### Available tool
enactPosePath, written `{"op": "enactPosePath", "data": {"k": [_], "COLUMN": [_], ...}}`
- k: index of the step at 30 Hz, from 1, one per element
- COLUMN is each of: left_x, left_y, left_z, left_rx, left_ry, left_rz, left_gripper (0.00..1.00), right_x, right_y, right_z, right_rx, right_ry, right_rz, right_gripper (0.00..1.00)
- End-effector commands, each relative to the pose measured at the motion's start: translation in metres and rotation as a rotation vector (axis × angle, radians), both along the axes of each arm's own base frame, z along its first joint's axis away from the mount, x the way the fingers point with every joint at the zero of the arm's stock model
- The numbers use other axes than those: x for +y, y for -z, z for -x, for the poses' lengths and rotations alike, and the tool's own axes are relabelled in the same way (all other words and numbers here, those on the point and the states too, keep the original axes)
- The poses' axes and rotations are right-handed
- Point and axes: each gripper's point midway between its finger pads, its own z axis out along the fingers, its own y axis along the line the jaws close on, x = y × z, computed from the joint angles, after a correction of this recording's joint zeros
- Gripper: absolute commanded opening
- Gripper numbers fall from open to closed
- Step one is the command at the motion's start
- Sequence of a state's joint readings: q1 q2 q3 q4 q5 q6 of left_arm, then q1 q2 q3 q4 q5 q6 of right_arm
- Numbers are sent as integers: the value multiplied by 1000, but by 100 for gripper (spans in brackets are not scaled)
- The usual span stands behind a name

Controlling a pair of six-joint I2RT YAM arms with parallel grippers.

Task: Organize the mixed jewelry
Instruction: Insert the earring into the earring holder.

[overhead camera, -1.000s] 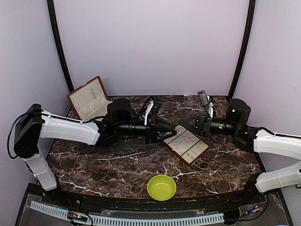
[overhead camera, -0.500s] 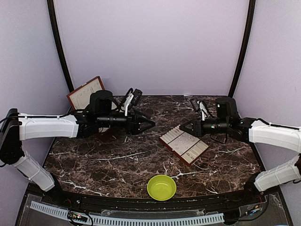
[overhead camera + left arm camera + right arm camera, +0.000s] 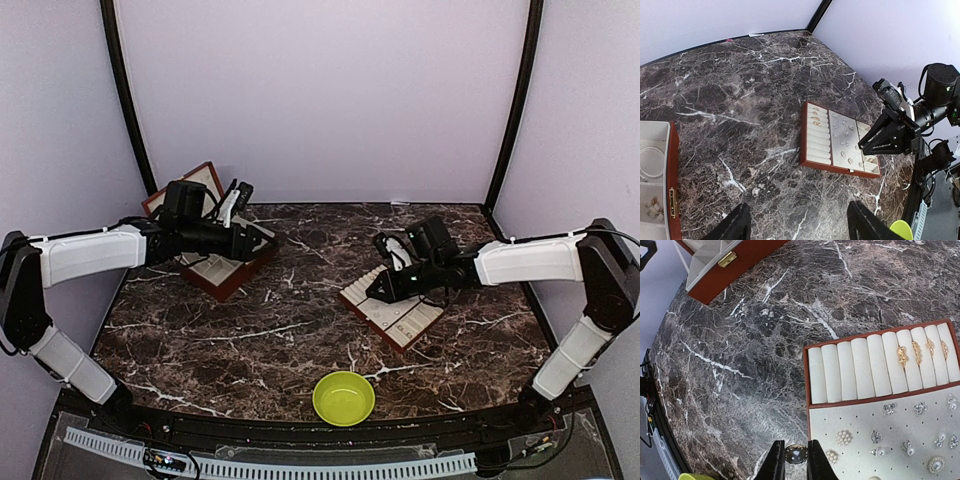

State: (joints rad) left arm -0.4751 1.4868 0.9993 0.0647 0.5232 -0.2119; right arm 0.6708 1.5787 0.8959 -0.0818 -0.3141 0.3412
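Note:
My right gripper (image 3: 796, 460) is shut on a small round jewel (image 3: 796, 453) with a dark grey stone in a gold rim. It holds the jewel over the corner of the brown-edged tray (image 3: 806, 390). The tray's cream rows hold gold rings (image 3: 917, 352), and its pin board holds several pale bead pieces (image 3: 843, 438). In the top view the right gripper (image 3: 372, 288) is at the tray's left edge (image 3: 352, 298). My left gripper (image 3: 797, 227) is open and empty above bare marble. It sits by the red-brown box (image 3: 225, 272). A thin hoop (image 3: 651, 162) lies inside the box (image 3: 673, 180).
A lime green bowl (image 3: 344, 397) stands near the front edge, in front of the tray. The box's open lid (image 3: 196, 182) leans at the back left. Black frame posts (image 3: 128, 110) and purple walls enclose the marble table (image 3: 280, 340).
My left arm has pulled back left from the tray to the box. My right arm has reached forward and left, bringing its gripper over the tray's left edge.

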Motion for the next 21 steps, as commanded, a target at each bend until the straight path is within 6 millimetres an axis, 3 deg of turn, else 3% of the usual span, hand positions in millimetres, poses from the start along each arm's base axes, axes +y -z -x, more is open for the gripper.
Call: {"op": "enactPosePath", "data": {"k": [1,8,21], "left_x": [7,5,4], "left_y": [-17,-17,-14], "left_z": [6,9,10], "left_rx": [-53,-38,-19], "left_ry": [0,17,27], "left_rz": [-26,-24,-24], "left_gripper": [69,69,69], "right_x": [5,13,2], "right_y": [10,27,42], "right_z": [-15,-22,-34], "right_rx": [-8,3,-5], "right_ry": [37,39,103], "right_rz": [56,129,229], "right_gripper": [13,13,13]}}
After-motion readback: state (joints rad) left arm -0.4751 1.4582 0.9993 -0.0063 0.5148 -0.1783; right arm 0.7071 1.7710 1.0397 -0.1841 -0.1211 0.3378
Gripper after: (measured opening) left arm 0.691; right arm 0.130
